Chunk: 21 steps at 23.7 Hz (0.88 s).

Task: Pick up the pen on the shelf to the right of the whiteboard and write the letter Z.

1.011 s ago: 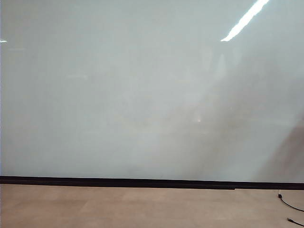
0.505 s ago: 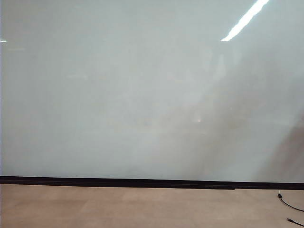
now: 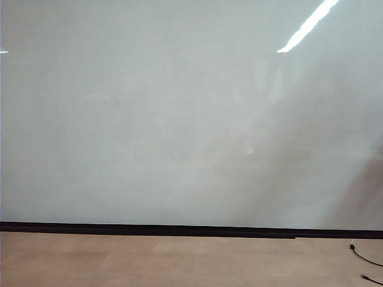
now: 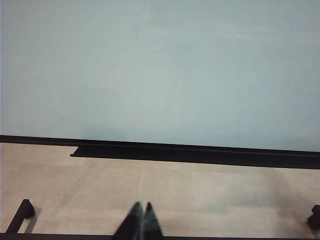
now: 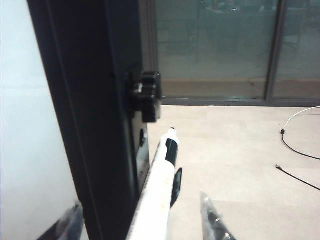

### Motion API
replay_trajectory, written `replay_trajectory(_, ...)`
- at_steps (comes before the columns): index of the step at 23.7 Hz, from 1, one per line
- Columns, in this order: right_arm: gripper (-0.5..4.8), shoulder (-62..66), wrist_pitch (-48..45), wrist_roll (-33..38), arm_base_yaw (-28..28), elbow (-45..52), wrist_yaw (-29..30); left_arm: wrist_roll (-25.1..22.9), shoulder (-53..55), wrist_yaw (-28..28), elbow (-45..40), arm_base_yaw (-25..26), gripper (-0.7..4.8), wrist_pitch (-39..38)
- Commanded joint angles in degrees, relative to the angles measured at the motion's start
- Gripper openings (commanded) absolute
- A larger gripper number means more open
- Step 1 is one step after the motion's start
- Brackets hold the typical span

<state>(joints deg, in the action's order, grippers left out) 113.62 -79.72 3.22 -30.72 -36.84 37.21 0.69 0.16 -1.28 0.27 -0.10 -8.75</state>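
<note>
The whiteboard (image 3: 179, 119) fills the exterior view, blank, with no Z yet. At its right edge, beside the black frame (image 5: 95, 125), lies the pen (image 5: 156, 200), light, stiff and smooth, best pinched mid-barrel. The right gripper (image 5: 142, 225) straddles it; whether its blurred, cut-off fingers (image 5: 212, 222) press the barrel I cannot tell. The left gripper (image 4: 141, 222) is closed, facing the board.

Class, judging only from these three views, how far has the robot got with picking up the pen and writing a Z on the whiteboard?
Done: nothing on the board; the whiteboard bears no mark. In hand: the right gripper straddles the pen beside the board's black frame; a firm grip cannot be confirmed. The left gripper sits shut, idle. Left: lifting the pen and writing the letter.
</note>
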Motion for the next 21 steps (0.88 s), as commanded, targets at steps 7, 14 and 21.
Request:
replay_trajectory(7, 3.04, -0.26, -1.16, 0.31, -0.07, -0.31, -1.49, -0.24, 0.02, -0.02, 0.11, 0.0, -0.05, 0.63)
replay_trajectory(14, 2.9, -0.26, -1.16, 1.36, 0.02, -1.2, -1.03, -0.24, 0.02, -0.02, 0.11, 0.0, -0.05, 0.61)
replay_trajectory(21, 2.47, -0.24, -1.03, 1.49, 0.02, -1.22, -0.96, -0.24, 0.02, -0.02, 0.11, 0.0, -0.04, 0.63)
